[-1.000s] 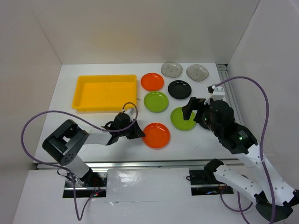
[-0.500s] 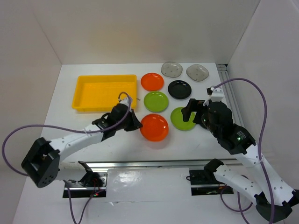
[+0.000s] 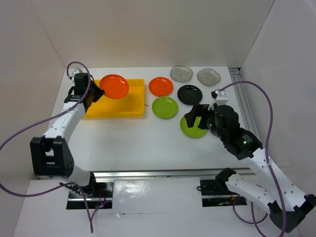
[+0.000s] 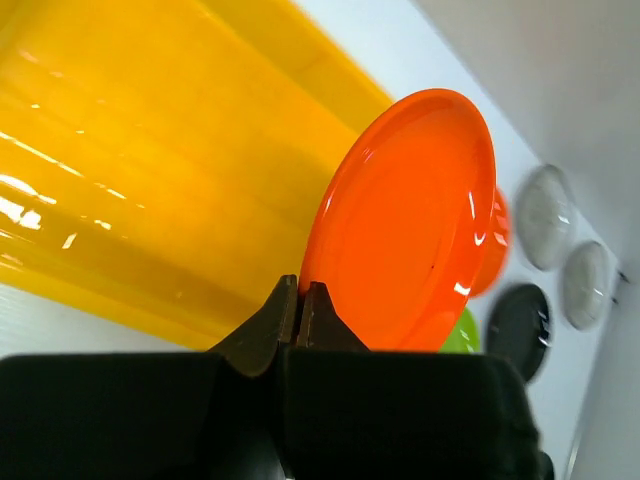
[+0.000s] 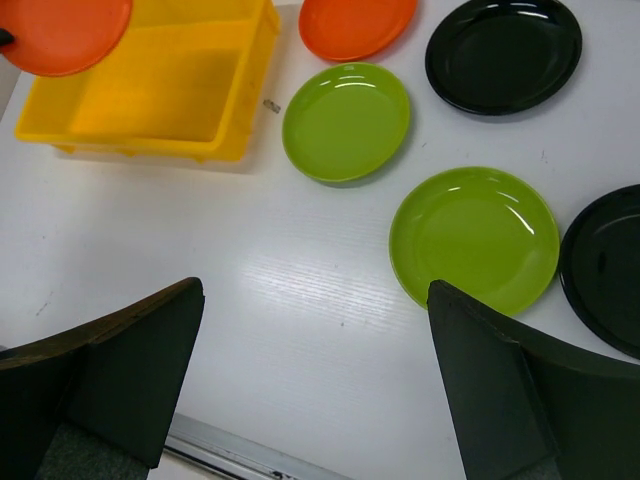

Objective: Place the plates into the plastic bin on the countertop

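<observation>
Left arm [image 3: 64, 121]: white tubular links between black joint housings, ending in a blocky black shoulder unit [image 3: 49, 157] at the near end. A purple cable [image 3: 75, 63] loops off the wrist and trails wide of the arm. Left tool [image 4: 300, 297]: matte black, with two slim fingers tapering to thin wedge tips over a broad black body. Right arm [image 3: 274, 173]: same white-and-black build, bulkier black housings toward the wrist and a small white connector block [image 3: 218, 98] on top. Its own purple cable [image 3: 247, 82] arcs alongside. Right tool [image 5: 312, 300]: two wide, flat matte black fingers with slightly rounded edges.
</observation>
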Motion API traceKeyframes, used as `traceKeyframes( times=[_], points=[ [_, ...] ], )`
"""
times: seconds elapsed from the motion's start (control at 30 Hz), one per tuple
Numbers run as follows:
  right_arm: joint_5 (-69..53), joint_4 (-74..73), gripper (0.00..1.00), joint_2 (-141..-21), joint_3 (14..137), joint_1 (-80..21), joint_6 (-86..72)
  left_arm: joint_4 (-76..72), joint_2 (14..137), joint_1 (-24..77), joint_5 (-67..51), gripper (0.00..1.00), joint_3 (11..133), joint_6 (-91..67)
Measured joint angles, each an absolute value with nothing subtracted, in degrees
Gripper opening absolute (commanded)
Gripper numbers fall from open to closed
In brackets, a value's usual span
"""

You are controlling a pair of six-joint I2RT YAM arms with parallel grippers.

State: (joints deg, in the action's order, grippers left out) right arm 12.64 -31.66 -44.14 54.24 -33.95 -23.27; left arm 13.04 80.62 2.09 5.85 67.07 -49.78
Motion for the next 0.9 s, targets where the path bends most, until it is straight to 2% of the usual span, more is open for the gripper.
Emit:
traceKeyframes(
  times=[0.2, 0.43, 0.5, 0.53, 0.57, 0.77, 0.8, 0.83, 0.9],
  points=[
    [11.7, -30.04, 1.0, -45.08, 52.82, -33.95, -23.03, 8.29, 93.54, -2.66, 1.34, 0.0, 64.88, -49.74],
    [11.05, -29.36, 1.0, -44.97, 52.8, -33.95, -22.98, 4.05, 100.73, -4.51, -2.83, 0.0, 63.75, -49.87],
    [10.63, -29.32, 1.0, -44.97, 52.8, -33.98, -22.94, 3.7, 102.69, -4.86, -3.92, 0.41, 64.25, -49.84],
    [10.46, -29.23, 1.0, -44.97, 52.8, -33.98, -22.92, 3.49, 103.66, -4.95, -4.4, 0.54, 64.51, -49.95],
    [10.2, -29.15, 1.0, -44.97, 52.77, -33.95, -22.92, 3.27, 104.57, -5.08, -5.15, 0.63, 64.73, -50.06],
    [9.1, -29.06, 1.0, -44.8, 51.96, -33.95, -22.92, 2.09, 104.95, -5.19, -7.25, 0.73, 67.61, -50.98],
    [8.91, -29.06, 1.0, -44.77, 51.96, -33.98, -22.92, 2.13, 104.44, -5.17, -7.14, 0.76, 67.64, -50.98],
    [8.75, -29.06, 1.0, -44.66, 51.96, -33.95, -22.92, 2.81, 103.26, -4.86, -6.79, 0.83, 67.59, -50.76],
    [8.56, -29.06, 1.0, -44.36, 51.96, -33.95, -22.92, 4.49, 99.68, -3.9, -4.27, 0.88, 67.33, -49.76]
  ],
)
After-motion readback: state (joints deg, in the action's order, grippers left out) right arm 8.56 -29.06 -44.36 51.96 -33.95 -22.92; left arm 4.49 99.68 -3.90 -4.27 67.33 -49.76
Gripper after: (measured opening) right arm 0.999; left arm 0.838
